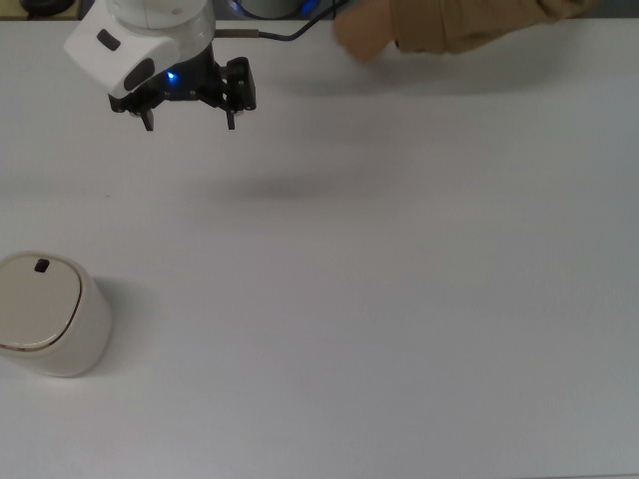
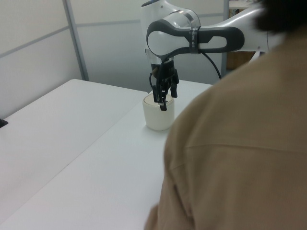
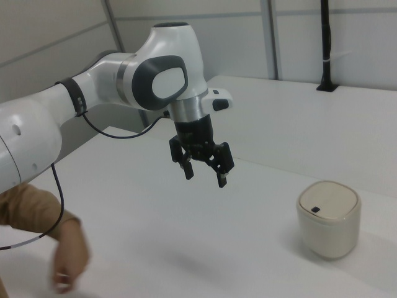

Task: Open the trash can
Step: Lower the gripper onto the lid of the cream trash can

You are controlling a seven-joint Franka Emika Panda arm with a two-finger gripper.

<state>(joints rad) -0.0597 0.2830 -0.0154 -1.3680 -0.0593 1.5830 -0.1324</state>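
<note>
Trash can, small cream-white rounded plastic bin (image 3: 328, 220): stands upright on your white worktop (image 3: 186, 248), lid closed, facing up.
End effector (image 3: 205, 172): fingers apart, empty.

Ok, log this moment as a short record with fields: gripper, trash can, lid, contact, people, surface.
gripper: gripper open, empty, held in the air above the table
trash can: trash can cream-white, upright on the table, near the top view's lower left
lid: lid closed, flat, small black button on top
contact: none; gripper and can are clearly apart in the top view and right view
people: a person's hand in a tan sleeve at the table edge
surface: white table
</note>
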